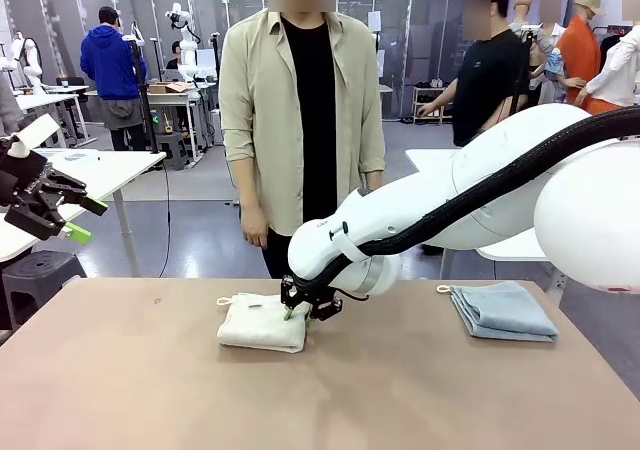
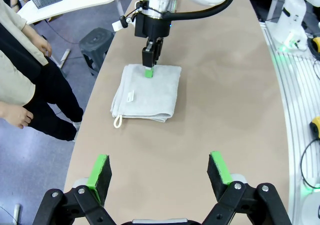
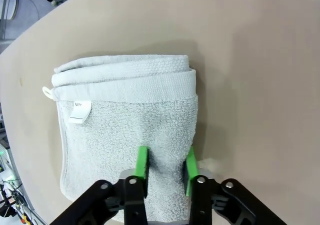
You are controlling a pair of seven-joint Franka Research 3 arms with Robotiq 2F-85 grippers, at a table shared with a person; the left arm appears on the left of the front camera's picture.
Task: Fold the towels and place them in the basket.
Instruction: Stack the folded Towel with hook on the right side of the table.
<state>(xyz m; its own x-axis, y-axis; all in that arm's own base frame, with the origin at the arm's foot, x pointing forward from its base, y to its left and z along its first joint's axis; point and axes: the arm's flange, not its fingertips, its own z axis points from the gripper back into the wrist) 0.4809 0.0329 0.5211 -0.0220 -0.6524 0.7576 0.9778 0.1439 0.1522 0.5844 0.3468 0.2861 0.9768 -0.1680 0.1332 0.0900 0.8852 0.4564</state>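
Free room and obstacles on the worktop (image 1: 130, 370). The near half is bare across its width. At mid-depth the folded cream towel (image 1: 262, 322) lies left of centre, with the right arm (image 1: 420, 220) slanting down from the right over it, its fingers (image 3: 143, 161) closing on the towel's edge (this blocks passage above the middle). A folded blue-grey towel (image 1: 502, 311) occupies the far right. The person (image 1: 300, 120) stands at the far edge.

Left pincer (image 2: 159, 172) agape; right pincer (image 3: 165, 165) closing
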